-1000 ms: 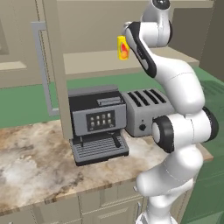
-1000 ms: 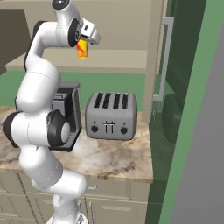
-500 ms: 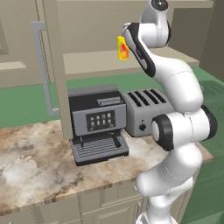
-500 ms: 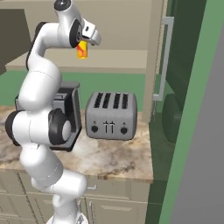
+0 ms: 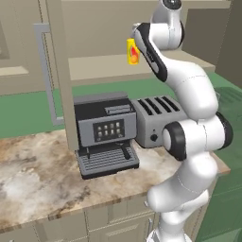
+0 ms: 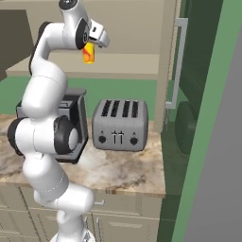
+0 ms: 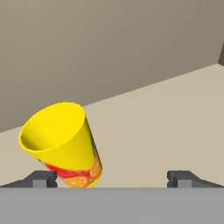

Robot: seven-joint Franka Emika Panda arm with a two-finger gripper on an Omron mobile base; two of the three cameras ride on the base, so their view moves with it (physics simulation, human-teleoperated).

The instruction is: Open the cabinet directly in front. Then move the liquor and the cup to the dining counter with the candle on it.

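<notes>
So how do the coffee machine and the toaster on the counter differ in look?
The dark grey, boxy coffee machine has a small button panel on its front and a drip tray at its foot; the silver metal toaster has four top slots and round front knobs. The coffee machine is taller, the toaster lower. Both stand upright, side by side, on the marble worktop.

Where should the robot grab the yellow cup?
Probably around the side wall of the cup, near the middle, coming in level from the cabinet's open front. It stands on the shelf, mouth up, narrowing downward. In the hand view, it already sits between the open pincer's fingers, nearer the left one.
</notes>
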